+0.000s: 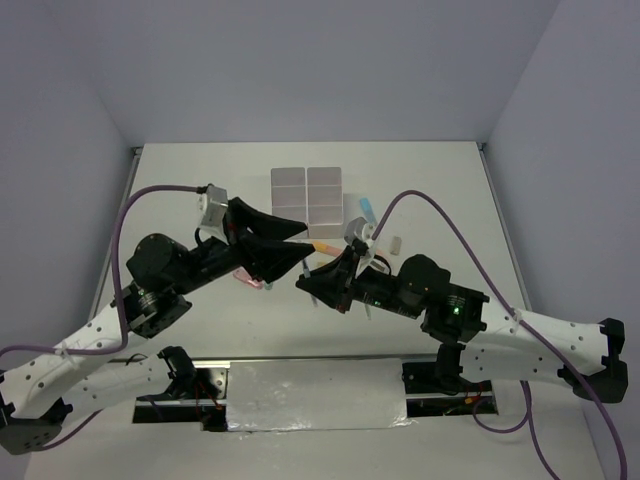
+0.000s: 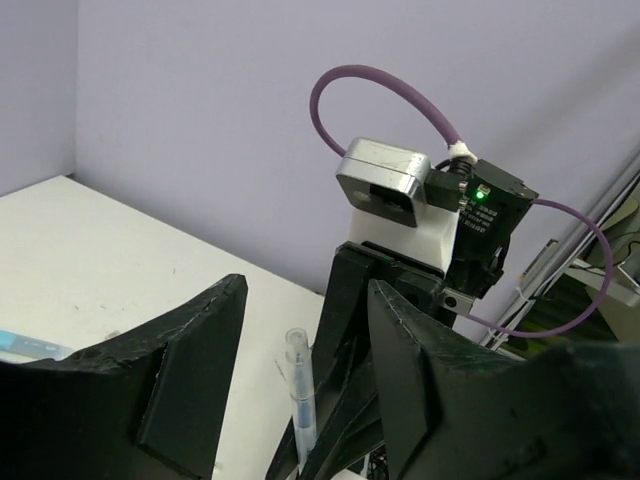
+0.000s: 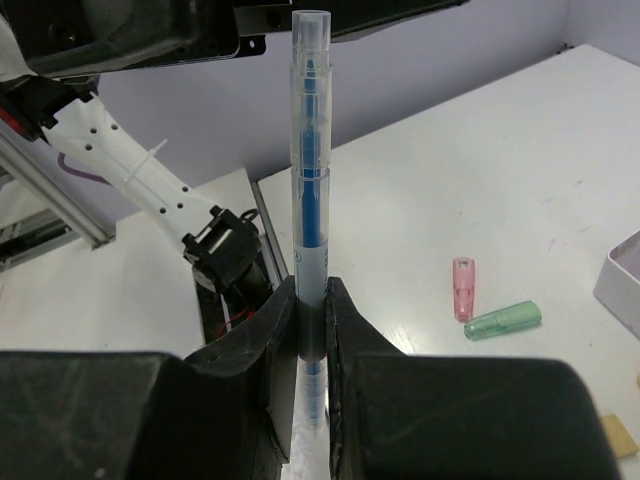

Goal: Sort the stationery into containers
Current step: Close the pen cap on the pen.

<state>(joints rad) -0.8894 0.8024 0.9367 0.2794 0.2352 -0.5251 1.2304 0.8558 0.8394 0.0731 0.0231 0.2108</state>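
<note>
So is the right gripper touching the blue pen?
Touching. The right wrist view shows the right gripper pinching the blue pen from both sides, with no gap, and the pen stands upright in its grip.

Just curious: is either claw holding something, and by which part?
The right gripper pinches a clear blue-ink pen around its middle; the left gripper is open, holding nothing.
</note>
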